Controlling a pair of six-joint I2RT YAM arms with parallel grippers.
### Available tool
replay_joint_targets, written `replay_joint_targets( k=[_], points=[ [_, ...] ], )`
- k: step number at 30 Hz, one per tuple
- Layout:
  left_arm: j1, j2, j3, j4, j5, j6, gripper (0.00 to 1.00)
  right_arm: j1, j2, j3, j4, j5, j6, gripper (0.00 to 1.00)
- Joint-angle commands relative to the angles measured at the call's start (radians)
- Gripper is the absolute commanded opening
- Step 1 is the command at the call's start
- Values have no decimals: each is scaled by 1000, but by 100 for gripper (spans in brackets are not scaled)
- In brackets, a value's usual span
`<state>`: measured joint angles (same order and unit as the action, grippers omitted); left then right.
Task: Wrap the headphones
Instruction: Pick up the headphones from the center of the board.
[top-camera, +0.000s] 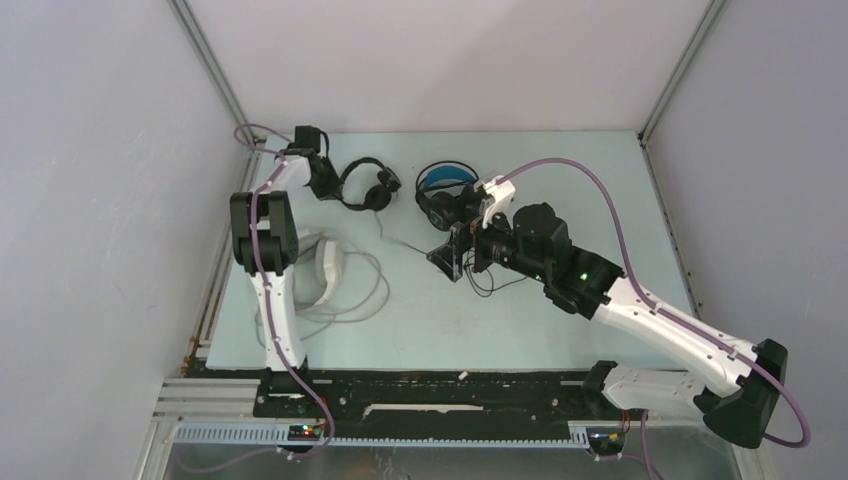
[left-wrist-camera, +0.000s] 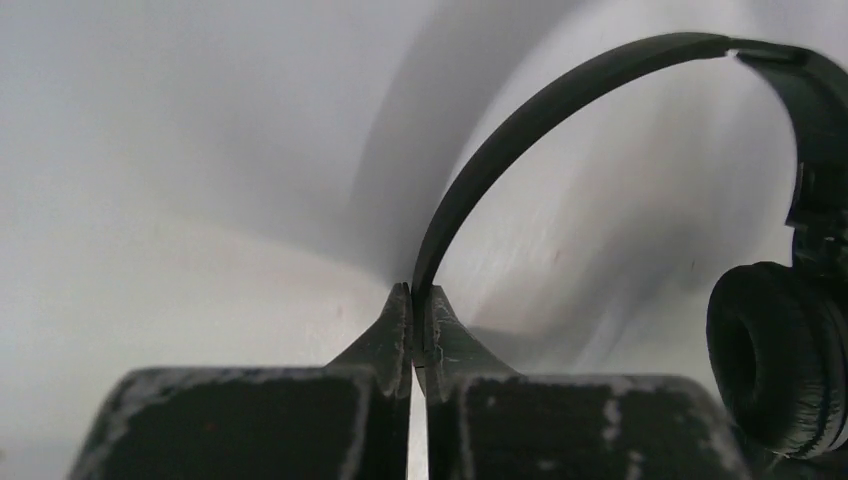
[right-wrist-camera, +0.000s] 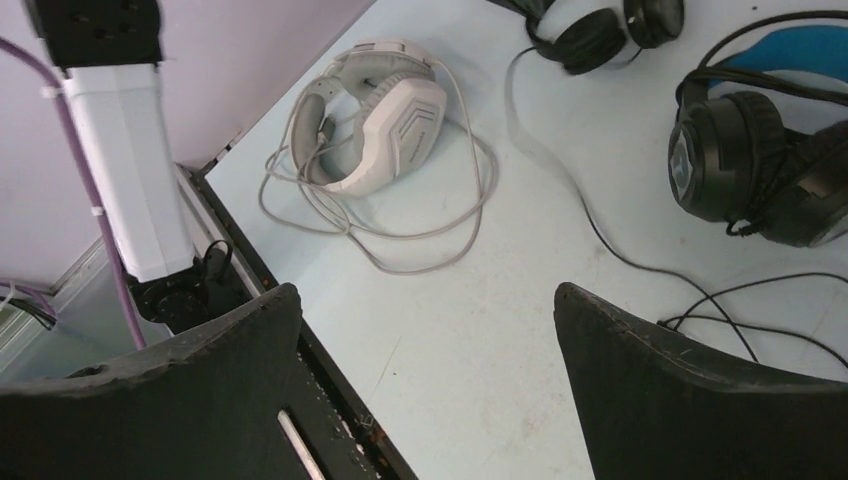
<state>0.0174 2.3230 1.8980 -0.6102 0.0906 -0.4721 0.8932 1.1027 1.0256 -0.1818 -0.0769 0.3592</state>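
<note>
Black headphones (left-wrist-camera: 775, 360) pinched by left hand (left-wrist-camera: 413, 295), far-left table (top-camera: 600, 180) corner.

Soft, even light fills the overhead view; the pale table (top-camera: 560, 180) carries only faint shadows. The left wrist view is greyer: a broad blurred shadow fans across the upper middle, and the near fingers (left-wrist-camera: 385, 345) at the bottom are out of focus, the black headset (left-wrist-camera: 770, 350) sharper. The right wrist view is bright, crisp on the white headset (right-wrist-camera: 385, 110), soft at the bottom edge.
</note>
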Motion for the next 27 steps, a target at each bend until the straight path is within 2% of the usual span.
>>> replay_joint_targets(
  k=[1,4,7,14,18,22,27],
  points=[
    [3,-215,-139,111,60,-33,0,5,-36,23,-46,52,66,99],
    [-2,-296,-176,129,60,-46,0,9,-37,21,-88,92,104,100],
    [-10,-354,-181,100,62,-33,0,16,-47,22,-133,233,121,99],
    [-117,-528,-262,27,-9,53,0,-4,-65,36,-157,376,161,100],
    [-174,-640,-301,-32,-84,104,0,-14,-54,67,-148,379,152,100],
    [-209,-776,-361,-26,-167,131,0,-11,-28,101,-134,362,158,99],
    [-249,-955,-436,18,-190,136,0,-4,34,166,-102,364,156,97]
  ],
)
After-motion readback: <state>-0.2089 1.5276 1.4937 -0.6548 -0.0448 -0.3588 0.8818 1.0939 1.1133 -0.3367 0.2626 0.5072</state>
